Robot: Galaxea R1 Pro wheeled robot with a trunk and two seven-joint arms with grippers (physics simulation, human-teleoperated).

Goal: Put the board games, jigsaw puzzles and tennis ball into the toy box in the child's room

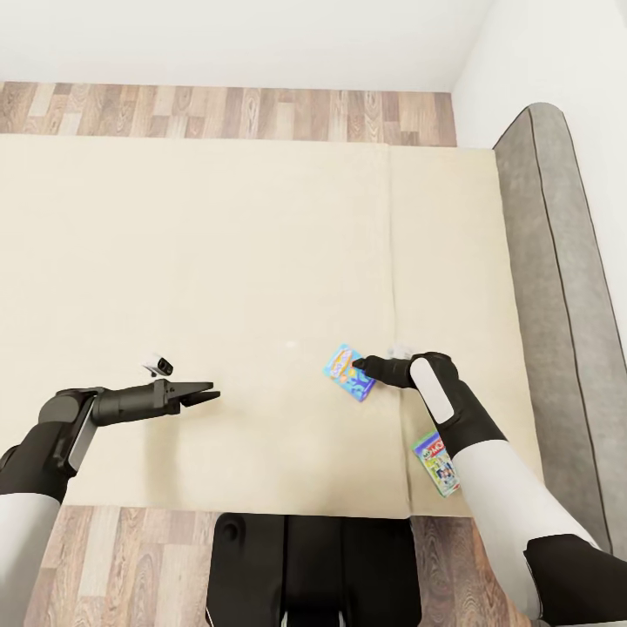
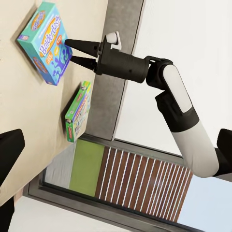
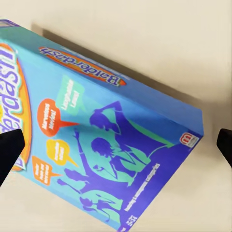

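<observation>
Two board games lie on the cream bed. The small blue one reads Balderdash and lies flat on the mattress. My right gripper is open at its edge, and in the right wrist view the blue box lies under the two spread fingertips of my right gripper. The green Monopoly box lies nearer the bed's front edge, partly under my right forearm. My left gripper hovers open over bare mattress to the left, holding nothing.
A grey padded headboard borders the bed on the right. Wooden floor runs beyond the far edge and along the near edge, where my dark base stands. A white wall rises behind.
</observation>
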